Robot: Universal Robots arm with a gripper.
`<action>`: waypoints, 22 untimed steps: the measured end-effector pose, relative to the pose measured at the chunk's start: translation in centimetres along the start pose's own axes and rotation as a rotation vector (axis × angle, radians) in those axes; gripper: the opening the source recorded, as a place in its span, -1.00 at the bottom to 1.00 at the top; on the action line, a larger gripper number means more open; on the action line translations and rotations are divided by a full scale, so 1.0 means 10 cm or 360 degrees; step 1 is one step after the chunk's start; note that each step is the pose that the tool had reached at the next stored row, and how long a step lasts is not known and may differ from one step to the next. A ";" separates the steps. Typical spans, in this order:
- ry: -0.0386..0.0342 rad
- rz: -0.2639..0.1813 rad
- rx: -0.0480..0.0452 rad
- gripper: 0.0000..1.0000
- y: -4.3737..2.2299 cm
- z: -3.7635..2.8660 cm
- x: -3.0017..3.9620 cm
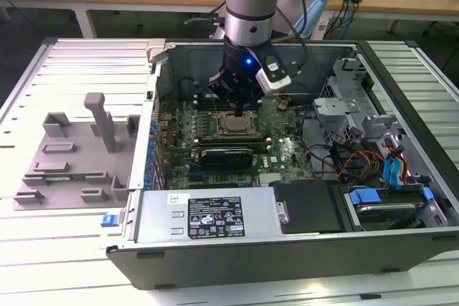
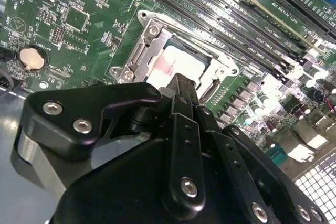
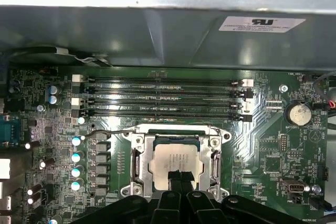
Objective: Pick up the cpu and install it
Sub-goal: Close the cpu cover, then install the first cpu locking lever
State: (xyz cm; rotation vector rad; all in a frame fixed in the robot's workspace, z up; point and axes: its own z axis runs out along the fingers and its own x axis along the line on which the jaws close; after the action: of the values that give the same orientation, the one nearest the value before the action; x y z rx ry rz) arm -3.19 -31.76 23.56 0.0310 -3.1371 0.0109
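The grey tray (image 1: 64,177) lies on the bench (image 1: 43,263) at the exterior view's left. In the middle, inside the open computer case (image 1: 287,263), the claw (image 1: 240,105) hangs right over the socket (image 3: 137,166). The cpu (image 3: 176,158) lies flat within the socket frame. In the first wrist view the claw's 2 fingers (image 3: 173,181) are narrow, close together, with their tips on or just above its metal top. This looks like the seating step. Any further move calls for a straight, gentle touch so the chip stays level.
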 end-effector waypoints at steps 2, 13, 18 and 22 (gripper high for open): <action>0.0000 0.0000 0.0000 -0.79 0.000 -0.002 0.000; 0.0000 0.0000 0.0000 -0.79 0.000 -0.025 0.000; 0.0000 0.0000 0.0000 -0.79 -0.001 -0.124 0.001; 0.0000 0.0000 0.0000 -0.79 -0.001 -0.204 0.001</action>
State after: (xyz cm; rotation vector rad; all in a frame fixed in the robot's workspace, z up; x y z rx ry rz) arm -3.19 -31.76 25.60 0.0309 -3.1371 0.0111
